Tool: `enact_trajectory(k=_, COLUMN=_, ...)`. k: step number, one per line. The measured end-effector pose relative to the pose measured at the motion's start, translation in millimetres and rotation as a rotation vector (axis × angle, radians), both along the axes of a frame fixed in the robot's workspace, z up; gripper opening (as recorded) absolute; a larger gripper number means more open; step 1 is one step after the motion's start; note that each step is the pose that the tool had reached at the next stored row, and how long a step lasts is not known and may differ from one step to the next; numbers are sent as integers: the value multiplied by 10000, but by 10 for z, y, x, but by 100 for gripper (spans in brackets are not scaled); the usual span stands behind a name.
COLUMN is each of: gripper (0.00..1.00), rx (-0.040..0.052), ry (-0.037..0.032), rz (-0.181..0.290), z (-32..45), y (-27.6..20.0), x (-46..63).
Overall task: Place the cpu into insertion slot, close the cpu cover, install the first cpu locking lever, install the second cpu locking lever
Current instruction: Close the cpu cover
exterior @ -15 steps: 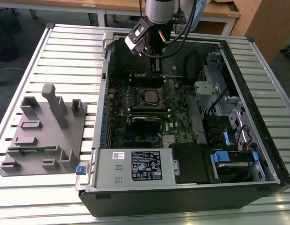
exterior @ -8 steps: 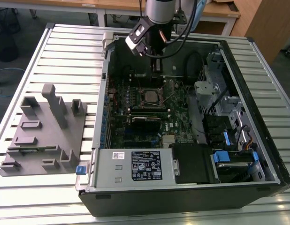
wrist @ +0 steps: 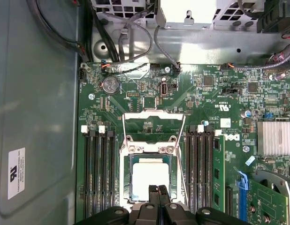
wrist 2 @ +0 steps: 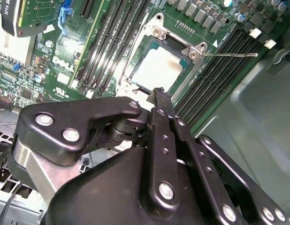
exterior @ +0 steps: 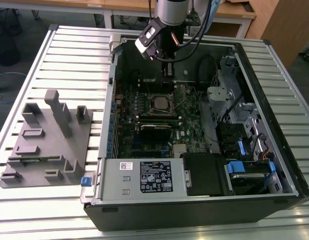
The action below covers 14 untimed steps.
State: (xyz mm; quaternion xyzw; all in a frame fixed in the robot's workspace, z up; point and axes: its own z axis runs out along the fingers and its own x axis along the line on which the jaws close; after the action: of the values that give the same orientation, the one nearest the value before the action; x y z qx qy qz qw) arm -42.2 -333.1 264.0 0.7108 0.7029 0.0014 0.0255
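Note:
The cpu [wrist: 147, 180], a flat silver-grey square, lies in the insertion slot [wrist: 149, 159] on the green board; it is also visible from outside [exterior: 159, 102]. A silvery metal frame, the cpu cover [wrist 2: 189, 72], stands open, swung up and away from the chip. One thin wire locking lever [wrist 2: 229, 54] sticks out sideways from the socket corner, and another wire lever [wrist: 184, 150] runs along the socket's side. My gripper [wrist: 156, 191] hangs just above the socket's edge, shut with its fingertips together and nothing between them. It also shows in the second wrist view [wrist 2: 160, 93] and the exterior view [exterior: 167, 72].
The board sits in an open tower case [exterior: 274, 120] on a slatted table. Black memory slots [wrist: 98, 173] flank the socket. A green card with a blue latch [wrist: 241, 180] and a heat sink [wrist: 276, 138] lie beside it. A grey fixture [exterior: 44, 145] stands at the exterior view's left.

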Motion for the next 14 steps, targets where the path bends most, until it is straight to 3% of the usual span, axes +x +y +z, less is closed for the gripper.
enact_trajectory(k=14, gripper=10, rx=0, ry=-1, rz=-7, z=0, y=0, x=23)
